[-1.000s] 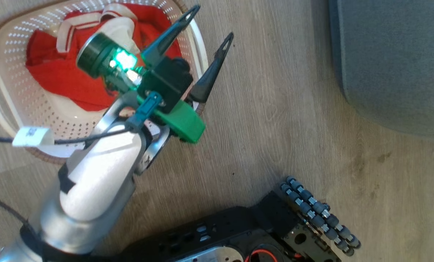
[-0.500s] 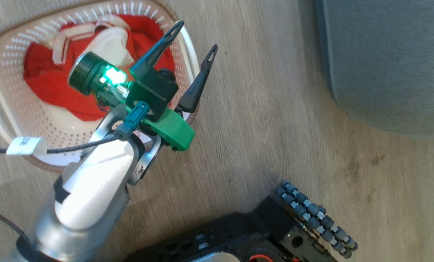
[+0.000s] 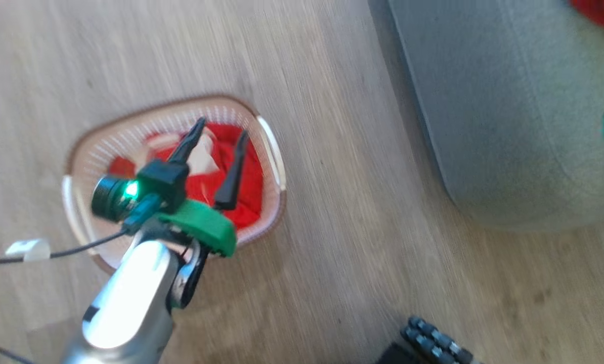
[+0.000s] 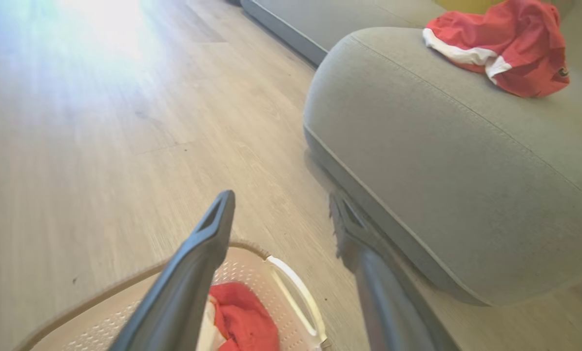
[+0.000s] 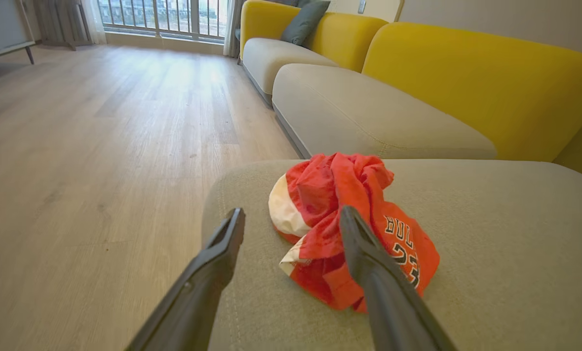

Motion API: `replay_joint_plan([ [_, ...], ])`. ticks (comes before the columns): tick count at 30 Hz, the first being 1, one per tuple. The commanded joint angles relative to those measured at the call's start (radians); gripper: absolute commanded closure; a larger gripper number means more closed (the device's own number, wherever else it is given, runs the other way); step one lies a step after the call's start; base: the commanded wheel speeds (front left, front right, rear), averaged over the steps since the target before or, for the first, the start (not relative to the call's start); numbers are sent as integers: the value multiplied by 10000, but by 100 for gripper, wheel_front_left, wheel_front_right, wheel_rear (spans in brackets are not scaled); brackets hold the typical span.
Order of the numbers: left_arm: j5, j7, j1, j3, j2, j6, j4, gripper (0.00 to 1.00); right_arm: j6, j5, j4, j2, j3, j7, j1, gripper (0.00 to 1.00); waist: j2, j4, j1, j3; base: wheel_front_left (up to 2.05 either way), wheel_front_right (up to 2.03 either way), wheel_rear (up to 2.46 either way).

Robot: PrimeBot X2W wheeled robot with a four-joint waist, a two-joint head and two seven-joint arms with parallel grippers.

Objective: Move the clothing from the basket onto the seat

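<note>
- While the left gripper (image 3: 222, 128) is held above the basket (image 3: 94, 151), its two fingers are kept spread, and nothing is pinched between them.
- Red clothing (image 3: 251, 192) with some white is seen inside the basket, under these fingers. Whether the fabric is touched by them cannot be told, because the head view is blurred.
- The basket is placed on the floor (image 3: 332, 76), near the seat (image 3: 509, 126) but apart from it.
- The right gripper (image 5: 292, 211) is held over the seat, and its fingers are also spread and empty.
- A crumpled jersey (image 5: 339, 195) is laid on the seat, just beyond the right fingers. The letters "BUL" and the number "23" can be read on it.
- In the left wrist view this jersey is seen on top of the seat, well apart from the basket.
- A yellow backrest (image 5: 466, 73) is seen behind the seat.
</note>
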Motion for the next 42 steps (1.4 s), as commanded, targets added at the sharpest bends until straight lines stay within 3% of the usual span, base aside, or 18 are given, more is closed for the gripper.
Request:
replay_joint_plan([
  [1, -65, -144, 194, 420, 60, 106, -91, 0, 69, -81, -484, -43, 145, -64, 498, 0, -1, 656, 1, -1261, 0, 0, 0],
  [8, -517, -446, 1207, 1756, 64, 475, 695, 0, 69, -772, -2188, 986, 640, -64, 2745, 0, -1, 1526, 1, -2521, 0, 0, 0],
  [21, 275, -456, 3029, 3920, -841, -128, 521, 0, 69, -1599, -2509, 2802, 880, -64, 5207, 0, -1, 2851, 1, -4200, 0, 0, 0],
  [29, 650, -457, 4150, 4724, -1257, -496, 418, 0, 69, -1658, -2750, 3112, 806, -64, 5977, 0, -1, 2848, 1, -5049, 0, 0, 0],
  [42, 1098, -457, 4200, 5285, -1541, -937, 310, 0, 69, -1820, -2791, 3176, 736, -64, 6077, 0, -1, 2682, 1, -5163, 0, 0, 0],
])
